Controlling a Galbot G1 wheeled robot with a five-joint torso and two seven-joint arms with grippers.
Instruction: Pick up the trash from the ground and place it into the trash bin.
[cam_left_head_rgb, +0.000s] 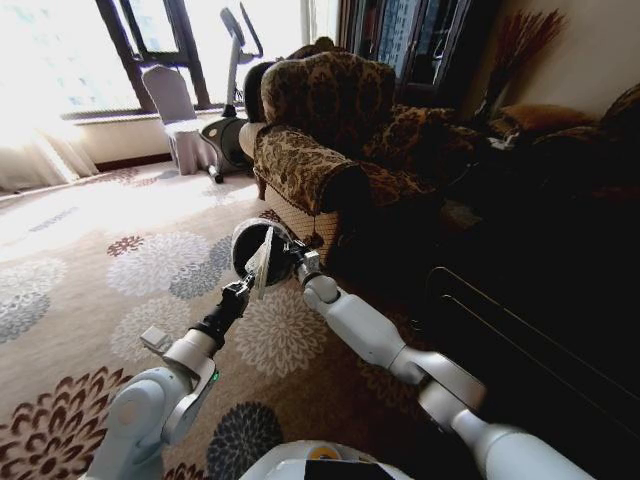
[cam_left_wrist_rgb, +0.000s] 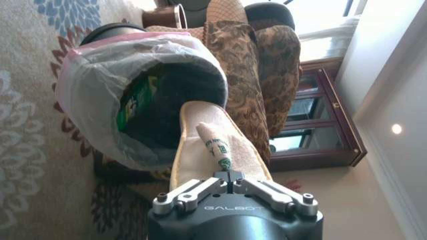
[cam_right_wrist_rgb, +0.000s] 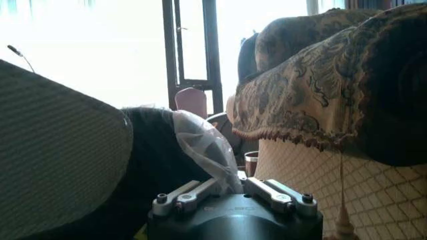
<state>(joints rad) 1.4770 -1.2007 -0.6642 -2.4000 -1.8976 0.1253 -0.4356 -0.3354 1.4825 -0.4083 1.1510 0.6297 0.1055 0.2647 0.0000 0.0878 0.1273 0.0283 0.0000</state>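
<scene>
At the armchair (cam_left_head_rgb: 330, 130): left gripper (cam_left_wrist_rgb: 233, 176) outstretched, clamping slipper (cam_left_wrist_rgb: 220, 145) at trash bin (cam_left_wrist_rgb: 87, 85); right gripper (cam_right_wrist_rgb: 230, 186) pinching bin liner (cam_right_wrist_rgb: 203, 145).

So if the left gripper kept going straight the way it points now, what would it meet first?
Probably the trash bin: the left gripper, shut on a slipper and wrapper, points at its lined opening. Depth is unclear.

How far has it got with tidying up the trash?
Partly done, it seems: a green wrapper already lies inside the bin. In hand now, the left end effector holds a beige slipper with a small tube at the bin's mouth, while the right end effector grips the bag liner. Dropping them in remains.
</scene>
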